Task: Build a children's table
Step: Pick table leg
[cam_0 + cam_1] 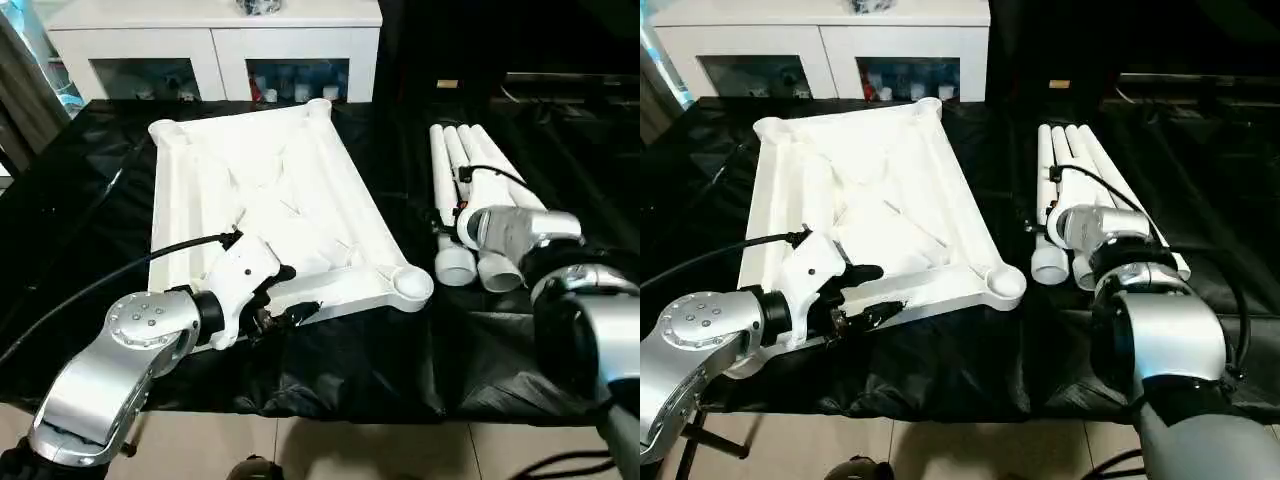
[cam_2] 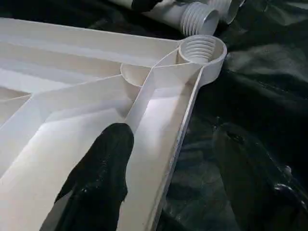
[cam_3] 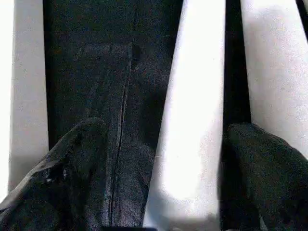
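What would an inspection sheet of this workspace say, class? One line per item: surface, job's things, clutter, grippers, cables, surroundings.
Surface: black sheet, wrinkled, covering the work area.
Job's things: tabletop lying ribbed side up; legs bundled side by side to its right, none fitted.
Clutter: nothing seen.
Grippers: left gripper at the tabletop's near edge, one finger inside the rim; right gripper open, over one of the legs.
Cables: black cable running to the left wrist; another looping over the legs.
Surroundings: white cabinet behind; tiled floor in front.

A white cabinet (image 1: pixel 215 45) stands behind the black sheet (image 1: pixel 400 360).
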